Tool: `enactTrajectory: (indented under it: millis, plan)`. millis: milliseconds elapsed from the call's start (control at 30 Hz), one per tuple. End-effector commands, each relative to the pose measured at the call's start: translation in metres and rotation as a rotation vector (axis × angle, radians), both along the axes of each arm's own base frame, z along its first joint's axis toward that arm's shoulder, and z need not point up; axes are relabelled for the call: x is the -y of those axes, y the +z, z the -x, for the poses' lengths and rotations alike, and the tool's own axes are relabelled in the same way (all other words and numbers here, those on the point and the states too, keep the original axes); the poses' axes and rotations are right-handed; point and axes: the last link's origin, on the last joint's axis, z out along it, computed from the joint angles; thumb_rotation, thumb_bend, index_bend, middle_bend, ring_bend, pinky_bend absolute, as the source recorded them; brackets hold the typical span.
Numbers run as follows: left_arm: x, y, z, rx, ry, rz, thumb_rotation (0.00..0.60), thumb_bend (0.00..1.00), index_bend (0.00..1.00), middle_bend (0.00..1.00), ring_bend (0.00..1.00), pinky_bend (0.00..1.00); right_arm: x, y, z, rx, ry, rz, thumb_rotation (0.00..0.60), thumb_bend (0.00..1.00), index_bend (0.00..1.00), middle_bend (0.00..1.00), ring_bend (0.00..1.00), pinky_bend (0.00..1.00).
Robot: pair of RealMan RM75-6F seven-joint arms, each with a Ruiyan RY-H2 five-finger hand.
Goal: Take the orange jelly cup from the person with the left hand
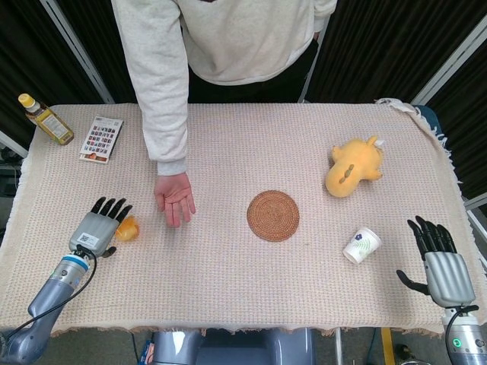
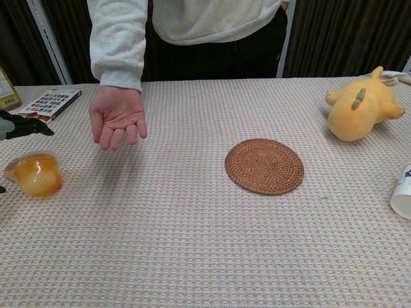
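Observation:
The orange jelly cup point(image 1: 127, 227) point(image 2: 35, 175) lies tipped on its side on the tablecloth at the left. My left hand point(image 1: 97, 228) sits just left of it with its fingers spread, holding nothing; only its dark fingertips point(image 2: 26, 126) reach into the chest view. The person's hand point(image 1: 174, 198) point(image 2: 116, 118) hovers palm up and empty, a little right of the cup. My right hand point(image 1: 439, 258) rests open near the table's front right corner.
A round woven coaster point(image 1: 272, 215) lies mid-table. A yellow plush toy point(image 1: 352, 166) and a paper cup point(image 1: 361, 245) are on the right. An oil bottle point(image 1: 46, 119) and a small card box point(image 1: 101, 138) sit at the back left.

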Motion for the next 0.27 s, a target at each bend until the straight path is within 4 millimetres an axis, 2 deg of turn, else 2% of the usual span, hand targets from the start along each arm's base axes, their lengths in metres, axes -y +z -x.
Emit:
enactTrajectory:
  millis: [33,133,167,267]
  plan:
    - [0.012,0.023,-0.004,0.063,-0.005,-0.079,0.600,0.21,0.01,0.00,0.00,0.00,0.000,0.000,0.000,-0.001,0.001,-0.001,0.600,0.14,0.05,0.00,0.00,0.00]
    - [0.025,0.042,-0.004,0.102,-0.027,-0.155,0.600,0.15,0.00,0.00,0.00,0.00,0.001,-0.001,0.000,0.000,0.001,-0.002,0.600,0.14,0.05,0.00,0.00,0.00]
    - [0.035,0.054,-0.002,0.123,-0.041,-0.209,0.600,0.14,0.00,0.00,0.00,0.00,0.001,-0.001,0.000,-0.002,0.002,-0.002,0.600,0.14,0.05,0.00,0.00,0.00]
    - [0.060,0.068,0.007,0.182,-0.052,-0.305,0.600,0.08,0.00,0.00,0.00,0.00,0.001,-0.001,-0.001,0.000,0.005,0.001,0.600,0.14,0.05,0.00,0.00,0.00]
